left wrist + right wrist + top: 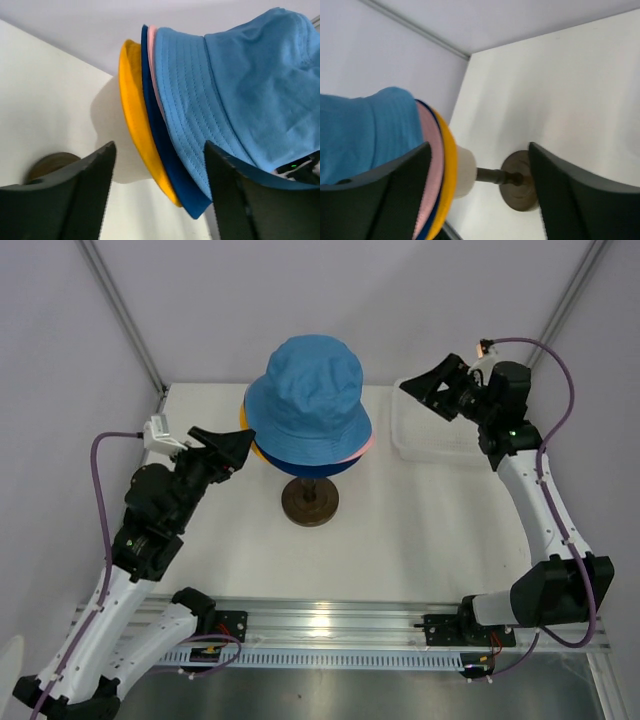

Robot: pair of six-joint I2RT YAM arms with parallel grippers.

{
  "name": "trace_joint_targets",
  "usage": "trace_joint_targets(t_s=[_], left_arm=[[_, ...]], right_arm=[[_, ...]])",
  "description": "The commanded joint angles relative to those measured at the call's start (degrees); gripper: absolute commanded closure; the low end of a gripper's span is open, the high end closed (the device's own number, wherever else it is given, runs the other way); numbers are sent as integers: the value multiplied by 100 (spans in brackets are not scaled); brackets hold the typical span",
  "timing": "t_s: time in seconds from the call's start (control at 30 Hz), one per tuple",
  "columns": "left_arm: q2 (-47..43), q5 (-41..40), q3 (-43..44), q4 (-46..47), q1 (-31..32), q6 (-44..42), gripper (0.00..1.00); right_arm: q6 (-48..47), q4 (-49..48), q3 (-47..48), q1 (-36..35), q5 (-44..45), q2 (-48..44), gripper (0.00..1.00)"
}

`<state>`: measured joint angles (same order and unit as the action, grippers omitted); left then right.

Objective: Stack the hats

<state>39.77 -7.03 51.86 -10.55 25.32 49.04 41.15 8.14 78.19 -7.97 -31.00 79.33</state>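
Dark fingers (75, 200) of the left pincer (159, 146) fill the foot of its wrist view, spread wide with nothing gripped between them. The right pincer (479, 147) shows the same in its own view, released and empty. All four hats sit piled on the cream mannequin head (464, 171), one over another. The yellow hat (134, 105) is lowest, against the head, and the navy blue hat (167, 160) lies over it. The pink hat (429, 165) comes next, showing only as a thin rim, and the sky blue hat (305, 390) is on top, its crown hiding most of the others from above. The head stands on a thin post rising from a dark round base (310, 502) on the white table (400, 530). From above, the left pincer hangs just left of the head, level with the brims, its tips close to the yellow brim; whether they touch it I cannot tell. The right pincer is to the right of the head, well apart from the hats, over the white basket (420, 440), which lies on the table right of the head.
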Motion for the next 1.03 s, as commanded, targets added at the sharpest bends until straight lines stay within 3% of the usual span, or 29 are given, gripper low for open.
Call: trace_joint_targets(t_s=[0.0, 0.03, 0.13, 0.23, 0.37, 0.63, 0.83, 1.0], left_arm=[[-223, -377, 491, -403, 43, -770, 23], [-233, -404, 597, -535, 43, -964, 14], [-145, -605, 1491, -1561, 25, -1887, 3], [-153, -1184, 1977, -2755, 34, -2406, 0], [-627, -1783, 1758, -3417, 17, -2583, 1], [-1551, -1320, 90, -3630, -10, -2328, 0], [-2262, -986, -403, -3508, -10, -2328, 1], [-2974, -905, -536, -3384, -10, -2346, 1]], right_arm=[[-859, 800, 468, 383, -3, -339, 14], [-1106, 1395, 591, 427, 59, -348, 10], [-1995, 2407, 908, 489, 498, -392, 2], [-2146, 2343, 383, 489, 1147, -882, 0], [-2040, 1990, -637, 498, 1921, -1849, 1], [-2040, 1911, -2060, 498, 2476, -3299, 1], [-2067, 1218, -2765, 498, 2239, -3925, 1], [-1996, 1304, -2898, 498, 2178, -3917, 0]])
